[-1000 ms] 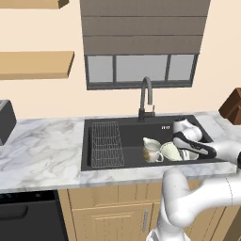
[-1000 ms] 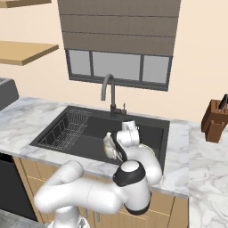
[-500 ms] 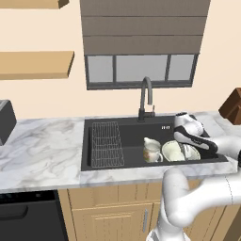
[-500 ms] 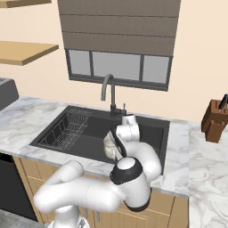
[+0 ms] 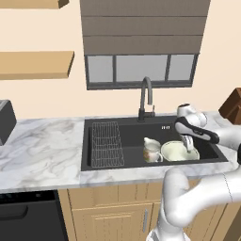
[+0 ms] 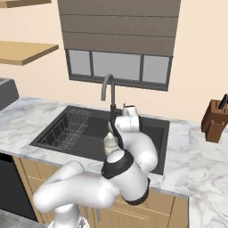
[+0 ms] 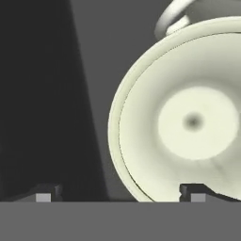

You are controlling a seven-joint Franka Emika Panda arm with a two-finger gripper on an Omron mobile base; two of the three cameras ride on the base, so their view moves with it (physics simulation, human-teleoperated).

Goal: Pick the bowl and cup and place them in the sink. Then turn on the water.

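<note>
The bowl, pale cream-green and glossy inside, lies on the floor of the black sink, at its right. My gripper hangs open just above the bowl's right rim, holding nothing. In the hand view the bowl lies to the right, and my gripper straddles its left rim from above with the sink floor beside it. The cup is in the sink too. No water shows at the dark gooseneck faucet.
The cream handled cup stands in the sink right beside the bowl's left edge. A wire rack fills the sink's left part. A brown knife block stands on the right counter, and a dark appliance sits at far left.
My hand has lifted up off the bowl and drawn back a little toward the rear of the sink, staying open. The bowl has settled flat, and the cup has stayed in place.
</note>
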